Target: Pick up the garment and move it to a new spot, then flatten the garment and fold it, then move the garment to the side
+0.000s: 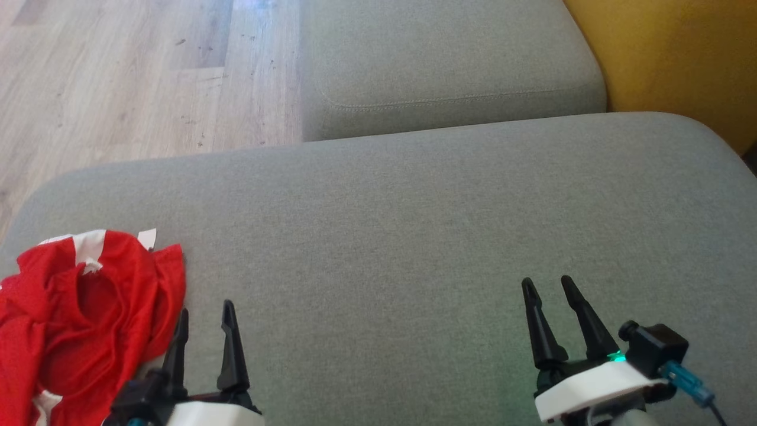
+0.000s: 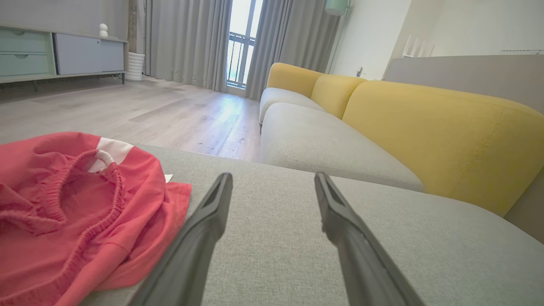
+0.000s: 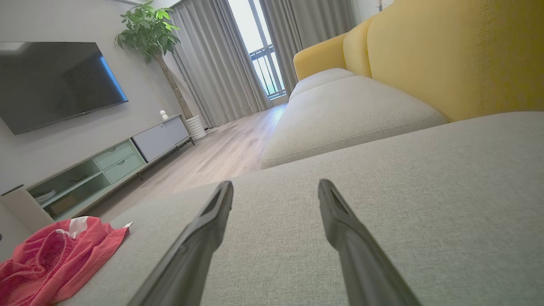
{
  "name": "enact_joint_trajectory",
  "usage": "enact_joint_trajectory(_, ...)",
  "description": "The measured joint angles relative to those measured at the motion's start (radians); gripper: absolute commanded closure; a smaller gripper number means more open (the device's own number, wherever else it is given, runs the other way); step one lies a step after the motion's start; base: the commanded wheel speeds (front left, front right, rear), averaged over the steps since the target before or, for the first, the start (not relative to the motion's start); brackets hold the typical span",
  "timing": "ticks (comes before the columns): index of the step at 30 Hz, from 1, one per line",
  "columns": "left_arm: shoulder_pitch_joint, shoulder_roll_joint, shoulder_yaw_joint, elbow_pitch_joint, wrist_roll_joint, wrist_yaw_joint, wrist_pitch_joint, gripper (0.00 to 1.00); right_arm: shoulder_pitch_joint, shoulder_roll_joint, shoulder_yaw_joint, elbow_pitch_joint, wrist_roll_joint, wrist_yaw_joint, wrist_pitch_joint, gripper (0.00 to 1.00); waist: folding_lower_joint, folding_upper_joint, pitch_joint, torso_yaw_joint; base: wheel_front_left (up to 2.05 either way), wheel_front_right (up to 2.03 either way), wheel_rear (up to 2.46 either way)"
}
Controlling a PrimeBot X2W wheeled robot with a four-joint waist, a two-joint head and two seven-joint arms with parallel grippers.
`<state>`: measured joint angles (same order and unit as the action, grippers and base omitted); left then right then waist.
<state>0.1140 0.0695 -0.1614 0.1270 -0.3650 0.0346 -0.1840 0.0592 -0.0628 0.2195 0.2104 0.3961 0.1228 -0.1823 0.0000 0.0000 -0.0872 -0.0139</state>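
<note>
The garment (image 1: 89,307) lies crumpled on the sofa (image 1: 414,225) at the head view's lower left, just beside the left gripper (image 1: 206,307). The right gripper (image 1: 546,280), lower right, sits well apart. Both are spread and empty.

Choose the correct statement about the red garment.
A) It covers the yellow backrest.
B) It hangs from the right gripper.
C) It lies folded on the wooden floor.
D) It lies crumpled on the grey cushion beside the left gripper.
D: the red garment lies bunched on the grey cushion, close beside the open left gripper.
</note>
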Motion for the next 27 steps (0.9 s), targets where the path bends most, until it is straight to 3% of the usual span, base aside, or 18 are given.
enact_joint_trajectory(22, 0.021, -0.014, 0.020, 0.017, 0.224, -0.017, -0.064, 0.00, 0.001, 0.005, -0.060, 0.054, -0.300, 0.000, -0.063, 0.00, 0.0001, 0.0000, 0.002, 0.001, 0.00, 0.00, 0.00)
enact_joint_trajectory(27, 0.021, -0.015, 0.025, 0.015, 0.242, -0.017, -0.067, 0.00, 0.003, 0.010, -0.068, 0.061, -0.319, 0.000, -0.067, 0.00, 0.0001, 0.0000, 0.005, 0.000, 0.00, 0.00, 0.00)
